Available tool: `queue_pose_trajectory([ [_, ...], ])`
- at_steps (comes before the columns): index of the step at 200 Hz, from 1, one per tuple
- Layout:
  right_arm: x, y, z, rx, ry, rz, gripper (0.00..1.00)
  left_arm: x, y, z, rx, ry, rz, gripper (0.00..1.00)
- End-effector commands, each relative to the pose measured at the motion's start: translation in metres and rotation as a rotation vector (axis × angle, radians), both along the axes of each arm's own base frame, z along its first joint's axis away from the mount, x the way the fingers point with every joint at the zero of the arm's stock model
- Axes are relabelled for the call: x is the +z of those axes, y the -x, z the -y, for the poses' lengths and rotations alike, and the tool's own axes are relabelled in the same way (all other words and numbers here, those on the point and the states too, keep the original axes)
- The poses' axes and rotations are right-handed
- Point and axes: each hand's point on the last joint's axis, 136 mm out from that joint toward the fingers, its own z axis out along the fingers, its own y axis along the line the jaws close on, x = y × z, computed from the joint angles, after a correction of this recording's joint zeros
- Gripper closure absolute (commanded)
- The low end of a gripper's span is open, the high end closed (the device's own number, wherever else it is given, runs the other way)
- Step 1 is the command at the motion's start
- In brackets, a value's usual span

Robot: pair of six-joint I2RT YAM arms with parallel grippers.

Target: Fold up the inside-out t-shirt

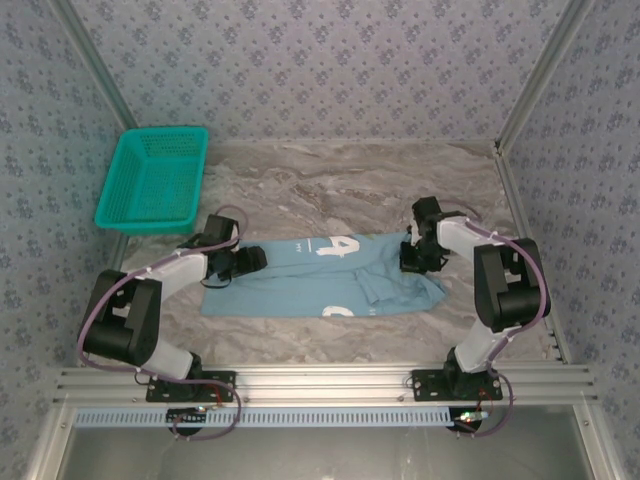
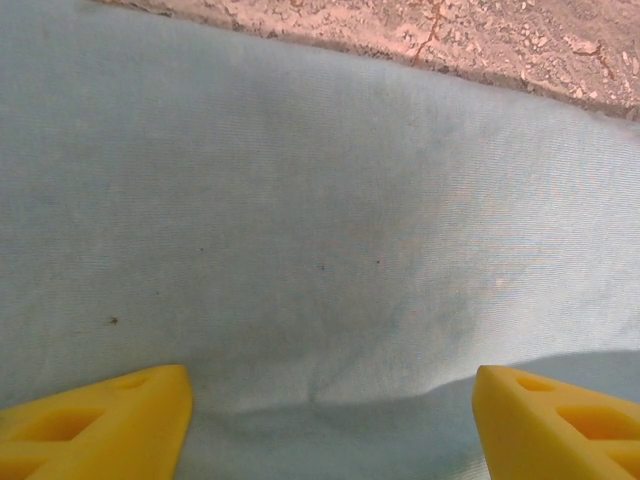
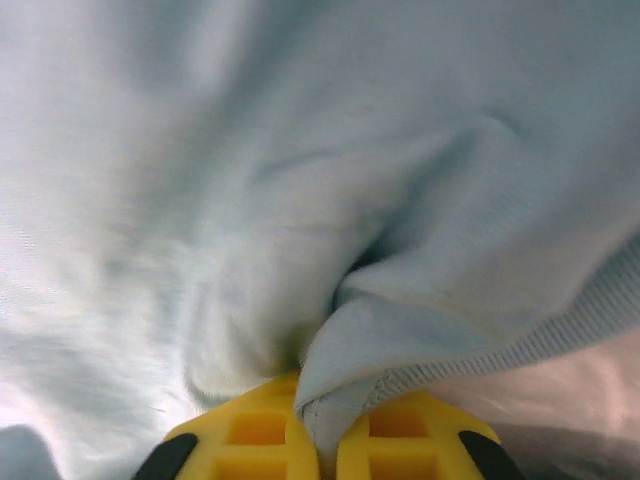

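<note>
Lying flat on the marble worktop (image 1: 350, 180), the inside-out t-shirt (image 1: 320, 275) is spread sideways between the two arms, light blue, with white print patches showing on it. Its right end is bunched and wrinkled, its left end smoother.

Right hand (image 1: 412, 258) is at the shirt's right end. In the right wrist view the right hand (image 3: 325, 430) is closed, yellow fingers (image 3: 260, 430) pressed together with a fold of ribbed edge pinched between them. Cloth (image 3: 250, 150) ahead of it is rumpled.

Left hand (image 1: 250, 262) sits at the shirt's left end, near the far edge. In the left wrist view the left hand (image 2: 330, 400) is spread wide, with a yellow fingertip (image 2: 110, 415) at each lower corner, blue cloth (image 2: 320, 200) between them and nothing gripped. Can't tell if the tips touch the fabric. A strip of marble shows past the shirt's edge at the top.

Teal basket (image 1: 152, 180) is at the far left corner of the worktop, well apart from the shirt.
</note>
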Motion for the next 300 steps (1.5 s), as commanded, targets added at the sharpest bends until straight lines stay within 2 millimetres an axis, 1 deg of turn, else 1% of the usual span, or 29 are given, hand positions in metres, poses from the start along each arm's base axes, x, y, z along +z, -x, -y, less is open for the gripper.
queue_pose_trajectory([
  [1,0.007,-0.002,-0.009,0.029,-0.037,0.038,1.0,-0.01,0.019,-0.001,-0.007,-0.012,-0.063,0.25],
  [4,0.009,-0.004,-0.007,0.028,-0.027,0.048,1.0,-0.008,0.018,-0.001,-0.007,-0.012,-0.06,0.25],
  [7,0.009,0.001,-0.002,0.021,-0.006,0.03,1.0,-0.008,0.018,-0.001,-0.009,-0.012,-0.058,0.25],
  [14,0.012,0.004,0.01,0.003,0.047,0.015,1.0,-0.006,0.018,0.0,-0.014,-0.01,-0.05,0.25],
  [36,0.021,0.01,0.059,-0.068,0.249,-0.015,1.0,-0.008,0.021,0.008,-0.049,0.007,-0.061,0.25],
  [55,0.031,0.01,0.094,-0.156,0.338,-0.004,1.0,-0.013,0.028,0.026,-0.106,0.03,-0.086,0.25],
  [66,0.037,0.007,0.113,-0.199,0.388,0.012,1.0,-0.014,0.033,0.04,-0.145,0.041,-0.091,0.25],
  [80,0.05,0.003,0.137,-0.234,0.466,0.022,1.0,-0.011,0.037,0.056,-0.182,0.055,-0.091,0.25],
  [94,0.065,-0.002,0.16,-0.281,0.528,0.039,1.0,-0.004,0.039,0.074,-0.212,0.071,-0.081,0.25],
  [110,0.085,-0.014,0.176,-0.293,0.598,0.08,1.0,0.007,0.041,0.097,-0.261,0.091,-0.059,0.25],
  [116,0.089,-0.015,0.181,-0.291,0.627,0.077,1.0,0.01,0.041,0.105,-0.275,0.096,-0.052,0.25],
  [119,0.098,-0.023,0.183,-0.3,0.636,0.102,1.0,0.012,0.04,0.108,-0.281,0.098,-0.047,0.25],
  [124,0.104,-0.026,0.186,-0.302,0.66,0.109,1.0,0.015,0.039,0.114,-0.293,0.102,-0.037,0.25],
  [135,0.111,-0.029,0.186,-0.286,0.685,0.118,1.0,0.021,0.035,0.123,-0.307,0.107,-0.017,0.25],
  [147,0.115,-0.028,0.183,-0.261,0.7,0.119,1.0,0.025,0.03,0.127,-0.303,0.108,-0.003,0.24],
  [158,0.119,-0.028,0.176,-0.233,0.718,0.128,1.0,0.029,0.025,0.127,-0.298,0.102,0.016,0.24],
  [169,0.122,-0.027,0.165,-0.197,0.733,0.147,1.0,0.034,0.021,0.126,-0.291,0.092,0.037,0.24],
  [189,0.123,-0.026,0.132,-0.121,0.724,0.165,1.0,0.041,0.014,0.115,-0.266,0.063,0.066,0.24],
  [206,0.123,-0.023,0.1,-0.057,0.728,0.169,1.0,0.043,0.01,0.099,-0.241,0.033,0.072,0.24],
  [219,0.122,-0.021,0.07,0.005,0.72,0.178,1.0,0.045,0.006,0.085,-0.208,0.013,0.077,0.24],
  [220,0.122,-0.021,0.07,0.005,0.72,0.178,1.0,0.045,0.006,0.083,-0.205,0.012,0.076,0.24],
  [221,0.122,-0.021,0.066,0.014,0.717,0.18,1.0,0.045,0.005,0.082,-0.204,0.011,0.077,0.24],
  [231,0.123,-0.019,0.042,0.047,0.7,0.185,1.0,0.046,0.003,0.071,-0.178,0.003,0.081,0.24],
  [254,0.124,-0.014,-0.021,0.158,0.679,0.202,1.0,0.049,0.001,0.048,-0.123,-0.012,0.094,0.24],
  [276,0.127,-0.005,-0.075,0.263,0.677,0.203,1.0,0.051,0.002,0.035,-0.093,-0.026,0.11,0.24],
  [278,0.128,-0.004,-0.077,0.266,0.678,0.204,1.0,0.051,0.002,0.034,-0.091,-0.027,0.112,0.24],
  [280,0.128,-0.004,-0.084,0.278,0.679,0.209,1.0,0.05,0.003,0.033,-0.089,-0.03,0.112,0.24],
  [295,0.13,0.0,-0.112,0.334,0.687,0.22,1.0,0.047,0.005,0.027,-0.08,-0.042,0.108,0.24],
  [300,0.131,0.002,-0.124,0.358,0.679,0.226,1.0,0.046,0.006,0.025,-0.079,-0.044,0.107,0.24],
])
